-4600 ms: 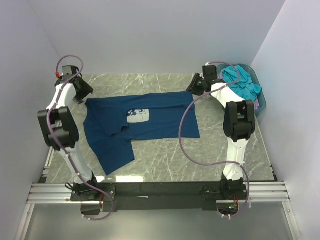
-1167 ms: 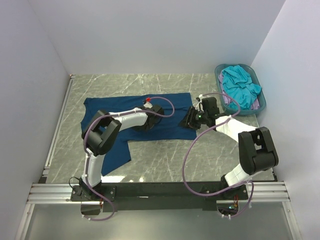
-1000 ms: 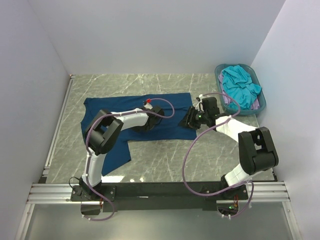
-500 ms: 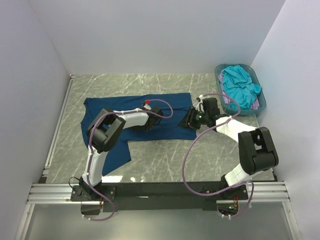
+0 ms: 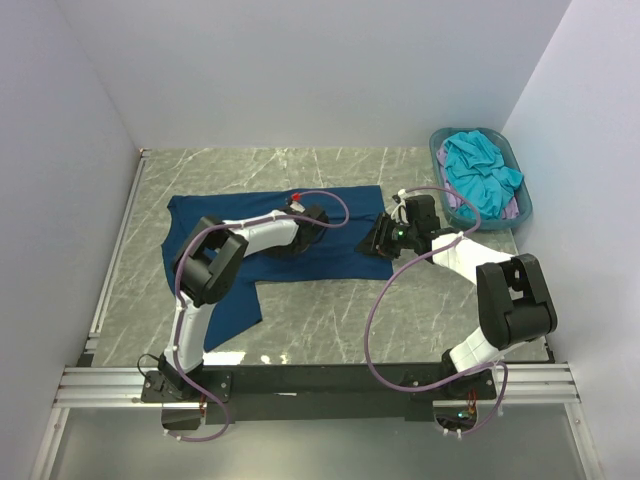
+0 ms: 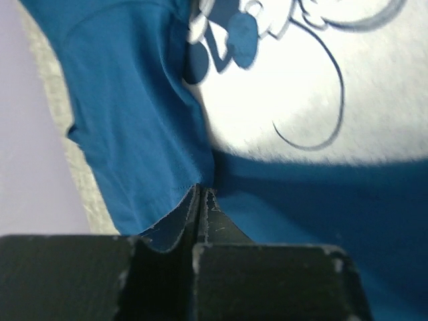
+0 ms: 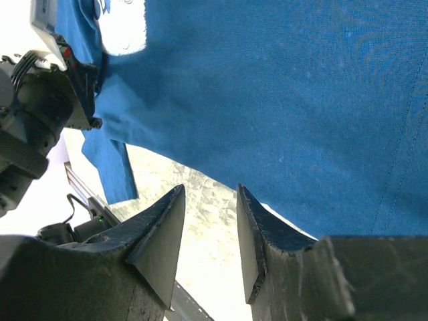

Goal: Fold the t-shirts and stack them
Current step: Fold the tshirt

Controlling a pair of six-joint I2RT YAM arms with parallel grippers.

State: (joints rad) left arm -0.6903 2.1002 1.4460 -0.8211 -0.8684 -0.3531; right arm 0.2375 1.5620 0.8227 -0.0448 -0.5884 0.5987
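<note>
A navy t-shirt [image 5: 215, 240] lies spread on the marble table [image 5: 330, 310], one sleeve folded toward the front. My left gripper [image 5: 312, 222] is down on its middle beside the white chest print [image 6: 321, 80]. In the left wrist view the left gripper [image 6: 202, 190] is shut, with a ridge of navy cloth [image 6: 134, 120] pinched at the tips. My right gripper [image 5: 383, 240] is low at the shirt's near right corner. It is open [image 7: 210, 194], with bare table between the fingers and the hem [image 7: 267, 80] just beyond them. A turquoise tee [image 5: 480, 165] and a lilac one [image 5: 455, 205] lie in the basket.
The teal basket [image 5: 527, 205] stands at the back right corner against the right wall. White walls close in the left, back and right sides. The left arm's wrist [image 7: 47, 100] shows in the right wrist view. A metal rail [image 5: 320, 385] runs along the near edge.
Both arms came in from the back corners to the navy shirt. Over the last second the left jaws closed on the cloth by the print. The right gripper has stayed still.
</note>
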